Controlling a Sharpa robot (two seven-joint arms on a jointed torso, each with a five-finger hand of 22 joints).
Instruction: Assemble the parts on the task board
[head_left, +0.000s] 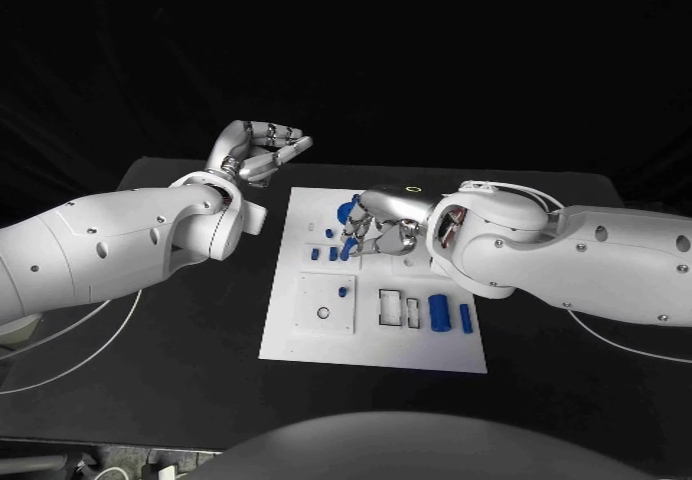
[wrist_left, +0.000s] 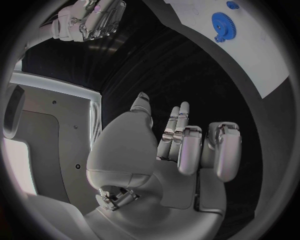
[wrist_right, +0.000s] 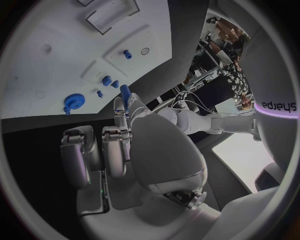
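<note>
The white task board (head_left: 296, 335) lies in the middle of the black table. My right hand (head_left: 384, 224) hovers over its far part and pinches a small blue peg (wrist_right: 125, 93) between thumb and a fingertip. A blue gear (head_left: 349, 209) sits just beyond the hand, near the board's far edge. Short blue pegs (head_left: 315, 253) stand beside the fingertips, and another peg (head_left: 342, 292) stands in a square plate. A blue cylinder (head_left: 438, 308) and a thin blue bar (head_left: 466, 318) lie at the near right. My left hand (head_left: 261, 150) is raised off the board's far left corner, fingers curled in, holding nothing.
A black-outlined rectangular recess (head_left: 392, 307) lies left of the cylinder. The square plate (head_left: 306, 302) also has a round hole. Bare black table (head_left: 188, 360) surrounds the board on the left and front. My right forearm (head_left: 577, 255) lies over the table to the right.
</note>
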